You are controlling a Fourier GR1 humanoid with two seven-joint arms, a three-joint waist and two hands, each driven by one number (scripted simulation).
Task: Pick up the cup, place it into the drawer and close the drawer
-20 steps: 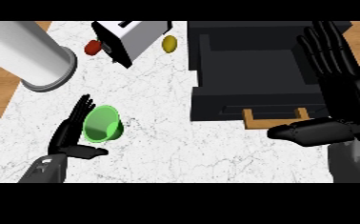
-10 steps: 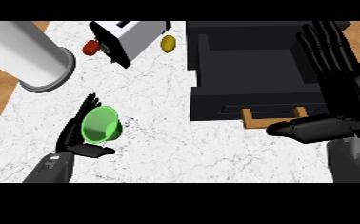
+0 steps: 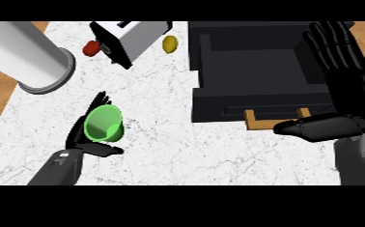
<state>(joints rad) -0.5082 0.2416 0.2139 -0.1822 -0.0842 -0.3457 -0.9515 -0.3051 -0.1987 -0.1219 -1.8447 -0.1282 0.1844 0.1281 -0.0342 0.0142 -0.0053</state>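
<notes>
The green cup (image 3: 103,123) stands upright on the white marble counter at the lower left, its mouth facing up toward me. My left hand (image 3: 80,133) is open around it: the fingers run along its far left side and the thumb (image 3: 100,149) is below it. The black drawer (image 3: 249,71) stands pulled open at the upper right, with a wooden handle (image 3: 278,115) on its front. At the view's right edge my right hand (image 3: 335,91) rests open, fingers up, over the drawer's right side.
A large white cylinder (image 3: 34,59) stands at the upper left. A white toaster (image 3: 130,35) sits at the back, with a red object (image 3: 91,48) to its left and a yellow one (image 3: 170,43) to its right. Wooden floor shows past the counter's left edge.
The left hand's fingers and thumb have drawn in closer round the cup, which has shifted slightly upward. The right hand has barely moved.
</notes>
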